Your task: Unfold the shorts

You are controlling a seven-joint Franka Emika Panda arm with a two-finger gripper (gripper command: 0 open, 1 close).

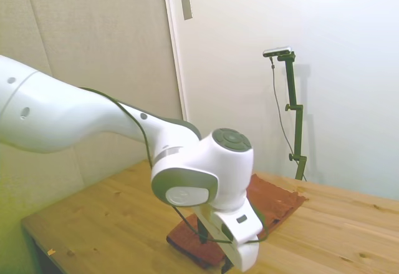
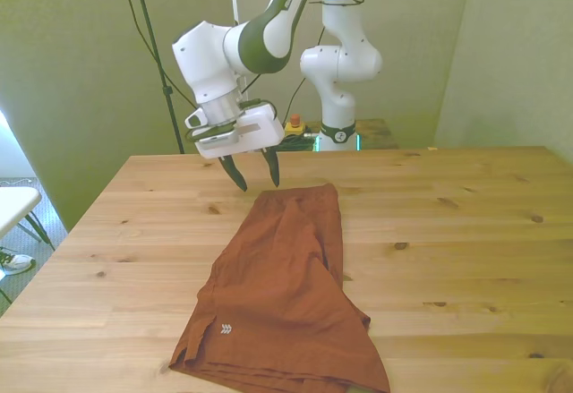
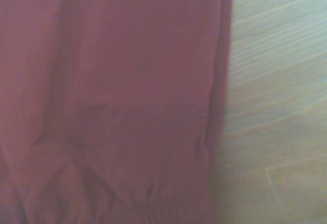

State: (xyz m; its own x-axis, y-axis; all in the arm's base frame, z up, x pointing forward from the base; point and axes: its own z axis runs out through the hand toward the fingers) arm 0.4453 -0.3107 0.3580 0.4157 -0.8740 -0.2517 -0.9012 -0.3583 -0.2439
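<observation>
Side view: the rust shorts are lying on the wooden table, partly behind the arm. Front view: the gripper is hovering open and empty, just beyond the shorts' far end. Wrist view: the shorts are filling most of the frame.

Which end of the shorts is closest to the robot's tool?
The narrow waistband end, at the far side of the shorts. The tool hangs open just above it. The wide leg end with the little white logo lies nearest the camera.
</observation>
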